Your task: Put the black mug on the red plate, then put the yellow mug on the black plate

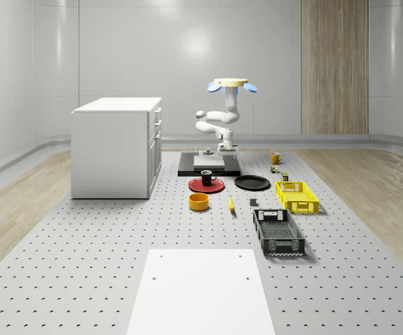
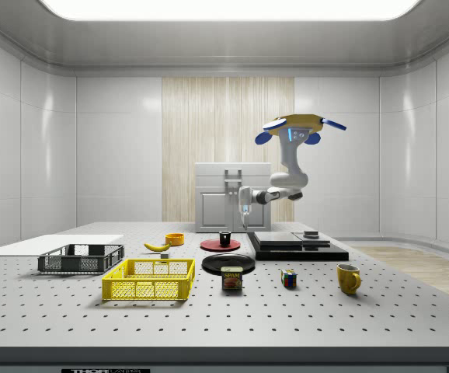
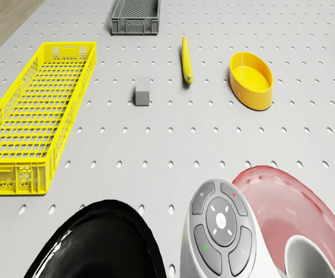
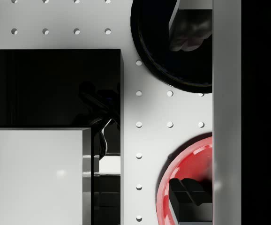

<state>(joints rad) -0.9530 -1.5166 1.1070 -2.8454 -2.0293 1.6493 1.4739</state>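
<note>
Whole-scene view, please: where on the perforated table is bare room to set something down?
Widest bare stretch: between the white cabinet and the round orange bowl, running toward the flat white panel. Crowded: around the red plate, glossy black plate, yellow mesh crate and dark grey crate.

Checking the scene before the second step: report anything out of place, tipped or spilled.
Nothing stands out. The black mug stands upright on the red plate, the yellow mug stands upright on the table, and the black plate lies flat and bare.

Pegboard table [image 1: 83,244]: plates [image 1: 206,185], crates [image 1: 297,196], cabinet [image 1: 116,146].
</note>
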